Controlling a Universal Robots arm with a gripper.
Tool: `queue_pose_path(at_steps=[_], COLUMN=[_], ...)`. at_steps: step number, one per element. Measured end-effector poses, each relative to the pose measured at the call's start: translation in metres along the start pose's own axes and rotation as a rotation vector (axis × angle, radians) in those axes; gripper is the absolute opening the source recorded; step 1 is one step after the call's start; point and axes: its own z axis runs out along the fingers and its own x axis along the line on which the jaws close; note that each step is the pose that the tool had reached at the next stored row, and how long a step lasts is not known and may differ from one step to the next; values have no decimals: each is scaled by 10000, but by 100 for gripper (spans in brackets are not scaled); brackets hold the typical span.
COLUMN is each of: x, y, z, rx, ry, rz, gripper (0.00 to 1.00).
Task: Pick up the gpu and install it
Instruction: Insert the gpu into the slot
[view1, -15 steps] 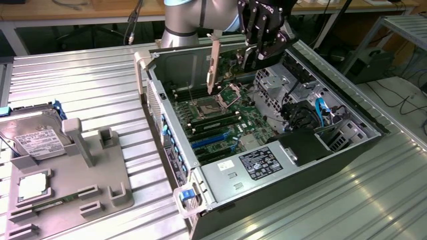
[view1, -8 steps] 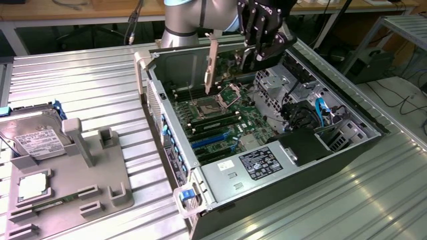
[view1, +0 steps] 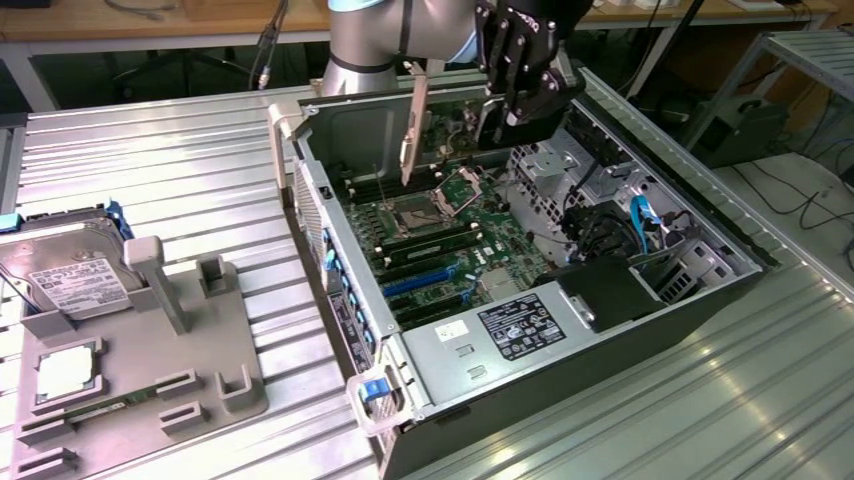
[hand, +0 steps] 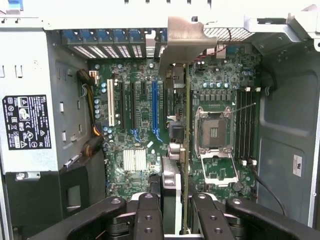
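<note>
Over ribbed metal table (view1: 174, 170) and open computer case (view1: 627, 400): clamps gpu (view1: 416, 120) (edge-on, upright) between jaws of gripper (view1: 523, 100), above motherboard (view1: 454, 250).

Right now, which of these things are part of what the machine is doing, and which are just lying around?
Part of the job:
- gpu, gripped in the end effector
- open computer case, over which it is held
- motherboard inside the case

Just lying about:
- hard drive
- grey holder rack it rests on, beside the case
</note>
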Motion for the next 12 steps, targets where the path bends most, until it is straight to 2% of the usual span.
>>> queue_pose_path(at_steps=[4,12], x=[1,4], y=[1,4], z=[28,94], rx=[-51,-61], ry=[0,1], rz=[7,7], gripper=[28,28])
